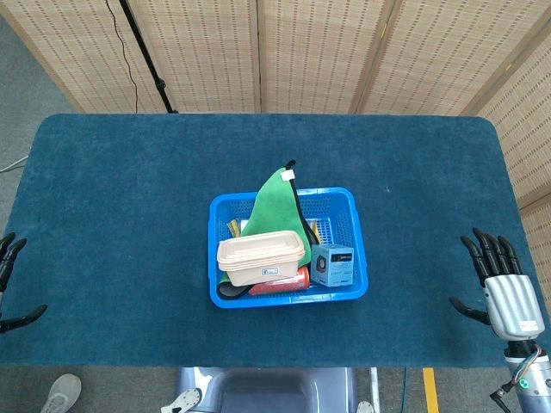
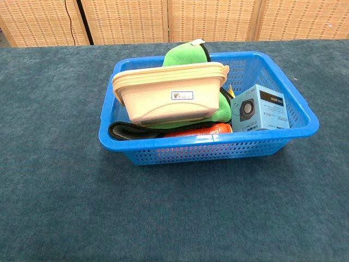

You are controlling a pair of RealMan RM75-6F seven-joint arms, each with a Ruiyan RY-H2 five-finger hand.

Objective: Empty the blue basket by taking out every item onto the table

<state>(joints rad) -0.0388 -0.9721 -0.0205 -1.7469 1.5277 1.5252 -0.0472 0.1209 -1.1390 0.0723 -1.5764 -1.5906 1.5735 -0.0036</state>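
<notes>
A: Zero items out so far, afaict. The blue basket (image 1: 344, 202) sits mid-tabletop (image 1: 129, 215), well apart from both sets of fingers, roughly between them.

B: Contents?

A: Cream container (image 1: 261, 257) on top, tilted against a green cloth (image 1: 277, 202) that pokes over the back rim. Light-blue box (image 1: 332, 264) on the side nearer the right hand (image 1: 499, 288). Red item (image 1: 280, 284) low at the front, partly buried under the container. Something yellow (image 1: 233, 229) on the side toward the left hand (image 1: 10, 288), too small to tell what. A black strap or loop (image 2: 128, 131) lies along the front wall in the chest view.

B: Hands?

A: Right hand is at the tabletop's near right corner, fingers (image 1: 487, 249) apart and straight, holding nothing. Left hand is mostly cut off by the frame edge; the bits showing look spread, nothing in them, but can't see the whole hand. Neither shows in the chest view.

B: So progress?

A: Nil, I'd judge. Everything's inside the basket, nothing on the cloth surface around it. All of it's left to do: container, cloth, box, red thing, yellow thing, strap.

B: First pick?

A: Prob the cream container, since it's topmost and blocks the rest. Just a guess tho.
</notes>
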